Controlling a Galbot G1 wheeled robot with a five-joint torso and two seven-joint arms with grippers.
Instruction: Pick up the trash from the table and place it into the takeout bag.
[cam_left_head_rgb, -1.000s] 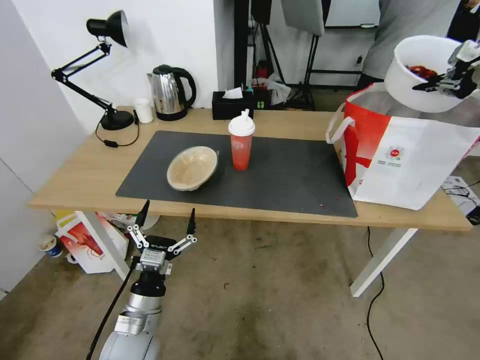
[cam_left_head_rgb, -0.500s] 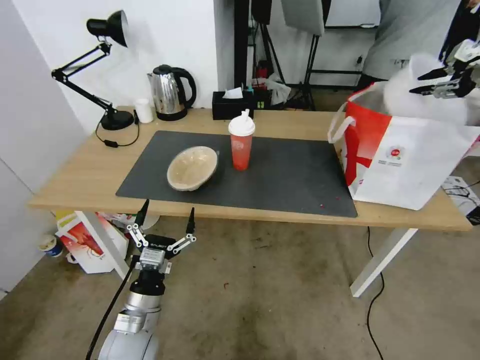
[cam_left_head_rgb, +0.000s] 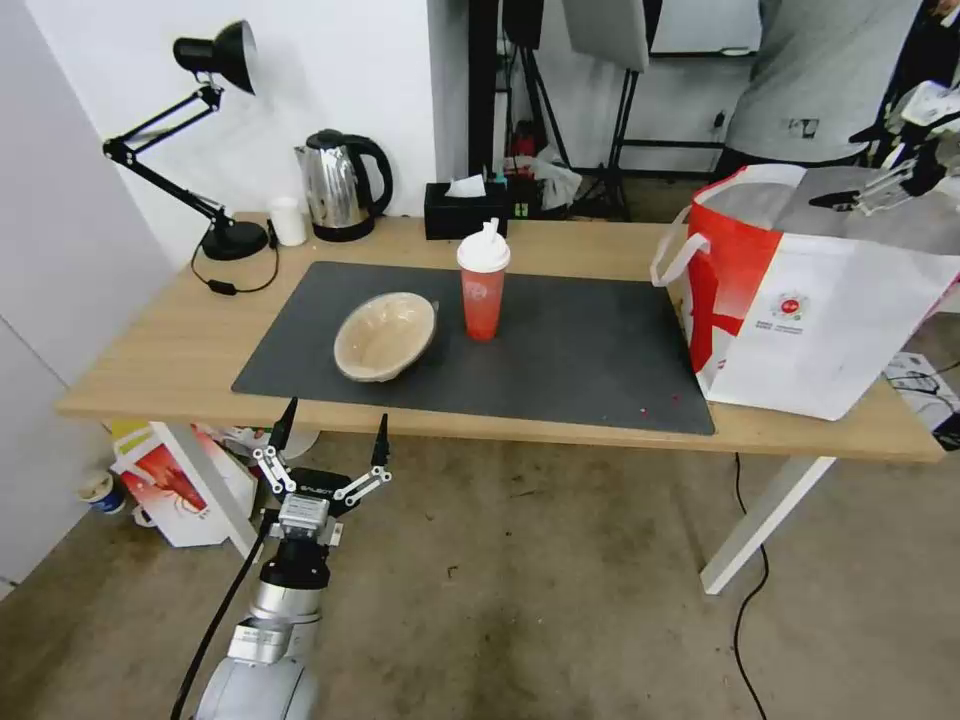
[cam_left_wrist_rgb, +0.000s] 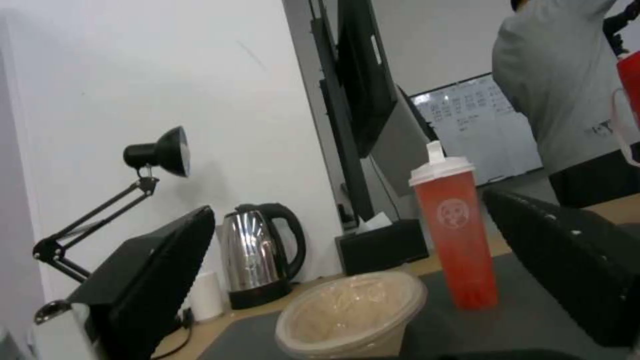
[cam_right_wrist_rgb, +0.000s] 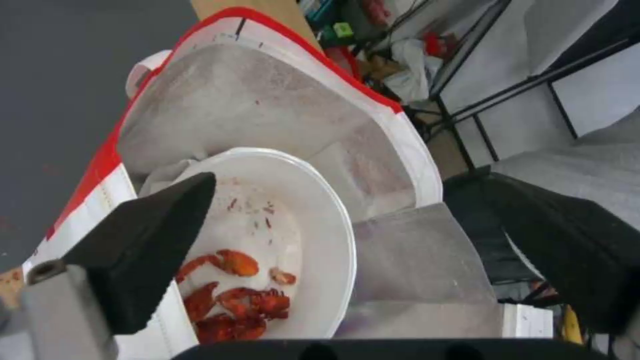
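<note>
The right claw (cam_left_head_rgb: 868, 168) hangs open and empty above the mouth of the takeout bag (cam_left_head_rgb: 800, 310). In its wrist view the white bowl (cam_right_wrist_rgb: 280, 245) with red scraps lies straight below it, inside the bag's foil lining and leaning against one wall. A second ago this claw gripped that bowl by the rim above the bag; half a second ago the bowl was a blur falling free; now it is in the bag.

The left claw (cam_left_head_rgb: 330, 440), also spread open, waits below the near edge of the desk (cam_left_head_rgb: 150, 350). Just beyond that edge, on the dark mat (cam_left_head_rgb: 580, 350), the tan paper bowl (cam_left_head_rgb: 385, 335) lies tilted up and ahead of it, with the upright red cup (cam_left_head_rgb: 483, 285) beside it. By my reading the left arm is much the nearer to both.
</note>
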